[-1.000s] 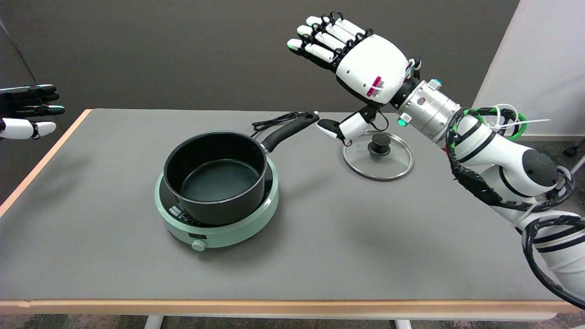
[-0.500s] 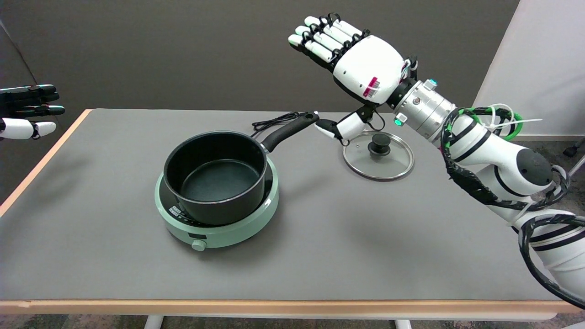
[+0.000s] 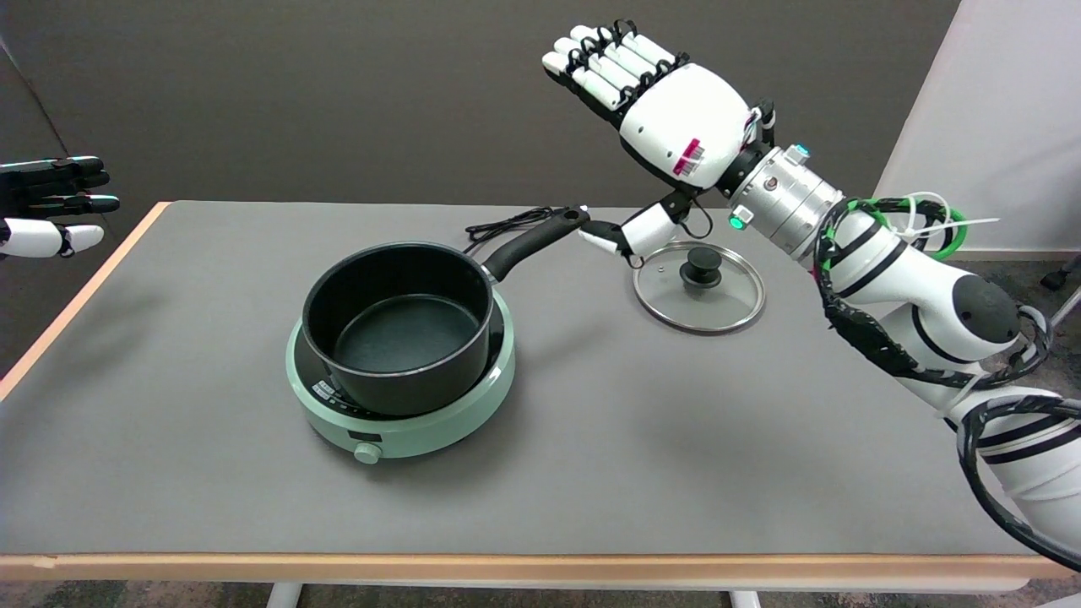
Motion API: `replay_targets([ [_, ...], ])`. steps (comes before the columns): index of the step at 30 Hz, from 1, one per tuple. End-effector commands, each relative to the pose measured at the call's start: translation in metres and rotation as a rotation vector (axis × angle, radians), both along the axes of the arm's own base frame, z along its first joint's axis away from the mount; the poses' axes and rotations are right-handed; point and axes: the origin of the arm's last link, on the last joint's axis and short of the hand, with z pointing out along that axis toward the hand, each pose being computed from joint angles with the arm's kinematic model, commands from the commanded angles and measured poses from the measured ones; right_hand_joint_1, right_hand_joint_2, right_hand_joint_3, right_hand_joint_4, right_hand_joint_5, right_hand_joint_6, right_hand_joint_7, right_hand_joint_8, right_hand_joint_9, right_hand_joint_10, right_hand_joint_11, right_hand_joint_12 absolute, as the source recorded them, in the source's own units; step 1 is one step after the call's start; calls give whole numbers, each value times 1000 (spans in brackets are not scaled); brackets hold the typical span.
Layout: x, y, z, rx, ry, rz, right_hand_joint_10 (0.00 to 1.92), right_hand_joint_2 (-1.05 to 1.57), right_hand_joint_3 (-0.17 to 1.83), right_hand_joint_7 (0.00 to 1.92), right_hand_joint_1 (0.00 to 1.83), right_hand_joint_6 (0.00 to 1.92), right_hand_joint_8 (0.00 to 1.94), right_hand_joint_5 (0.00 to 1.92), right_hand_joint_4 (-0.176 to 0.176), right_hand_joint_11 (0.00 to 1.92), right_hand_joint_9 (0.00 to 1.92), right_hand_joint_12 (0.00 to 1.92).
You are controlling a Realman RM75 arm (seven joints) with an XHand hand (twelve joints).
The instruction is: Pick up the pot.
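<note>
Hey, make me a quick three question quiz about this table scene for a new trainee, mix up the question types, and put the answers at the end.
1. True or false: the black pot sits on the green hotplate.
2. Where is the glass lid? A) on the pot B) flat on the table, right of the pot C) in the hand
3. Fill in: the right hand holds ____.

Key: 1 true. 2 B. 3 nothing; its fingers are spread, thumb tip near the end of the pot handle.

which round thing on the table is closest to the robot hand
The glass lid, lying flat just below the right robot hand. The pot and the green hotplate under it sit farther left.
</note>
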Motion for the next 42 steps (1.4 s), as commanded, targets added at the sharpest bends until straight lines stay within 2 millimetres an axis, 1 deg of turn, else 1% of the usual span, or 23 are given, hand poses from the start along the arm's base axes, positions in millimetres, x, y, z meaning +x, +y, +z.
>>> replay_targets([
  [1,1,-2,6,-27,-9,2,65,379,858,41,670,169,68,59,-159,17,29,375],
  [13,4,-2,11,-43,-12,9,45,384,857,46,612,162,45,64,-158,18,34,361],
  [42,7,-3,14,-50,-12,18,32,389,861,46,609,208,40,71,-136,21,32,360],
])
